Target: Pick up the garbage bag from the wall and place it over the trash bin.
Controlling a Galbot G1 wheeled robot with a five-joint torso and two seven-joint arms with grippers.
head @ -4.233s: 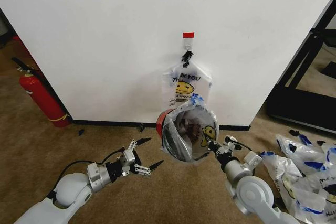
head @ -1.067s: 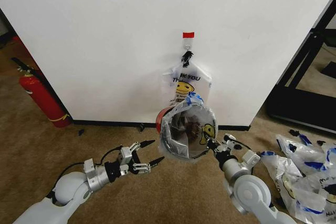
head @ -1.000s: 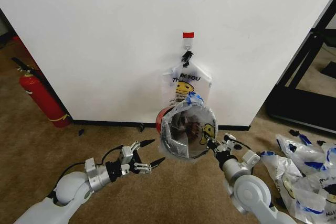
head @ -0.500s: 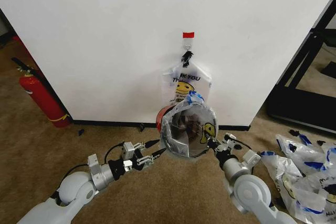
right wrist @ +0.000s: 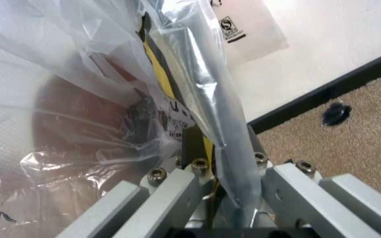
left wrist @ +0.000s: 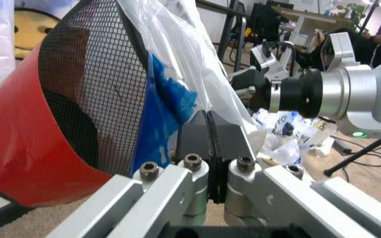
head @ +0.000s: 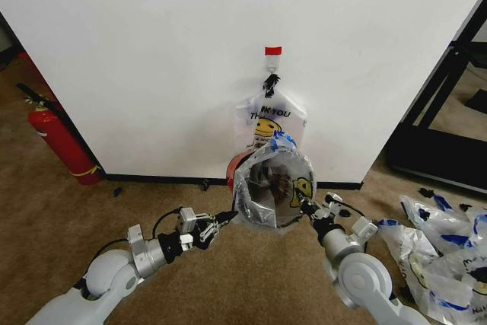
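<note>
Closing my left gripper (head: 221, 219) on the near left edge of the garbage bag (head: 275, 164), I now have both sides of the bag mouth pinched. Half a second ago these fingers were spread and just short of the plastic; in the left wrist view the pads (left wrist: 207, 136) are pressed together with the film caught between them and a blue handle patch beside them. My right gripper (head: 303, 208) remains clamped on the opposite edge, the film running between its fingers (right wrist: 200, 144) in the right wrist view. The bag already sits over the trash bin (left wrist: 51, 119), which is tipped with its open mouth toward me at the foot of the wall (head: 152, 51). I judge the two-point hold lets me stretch the rim and seat the liner evenly.
</note>
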